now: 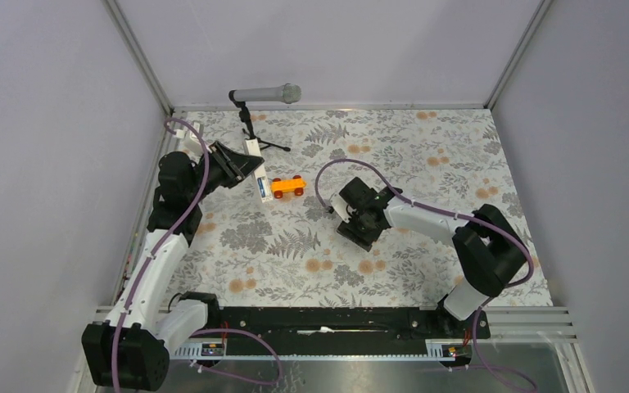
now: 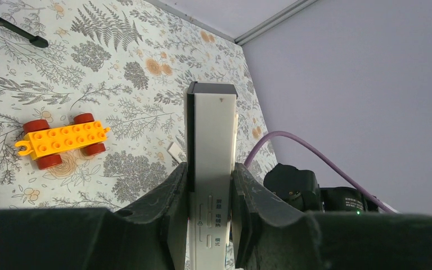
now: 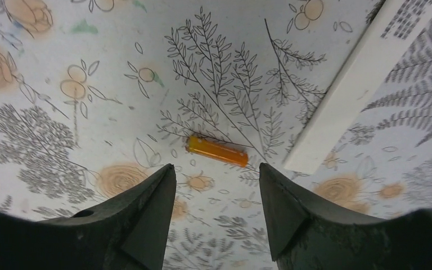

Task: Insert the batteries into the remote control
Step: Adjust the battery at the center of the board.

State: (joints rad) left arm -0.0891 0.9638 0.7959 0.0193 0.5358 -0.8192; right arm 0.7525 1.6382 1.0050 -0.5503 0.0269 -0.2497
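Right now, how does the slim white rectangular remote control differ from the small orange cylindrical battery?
The slim white rectangular remote control is a flat-sided bar; the small orange cylindrical battery is round. The remote is clamped in the left end effector; the battery lies loose on the floral mat, untouched, before the open right end effector.

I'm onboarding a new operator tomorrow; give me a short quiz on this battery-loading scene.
1. True or false: the left fingers grip the white remote.
2. What lies just ahead of the open right fingers? A) an orange battery B) a coin C) a screwdriver
3. The wheels of the toy car are which colour?
Key: 1 true; 2 A; 3 red.
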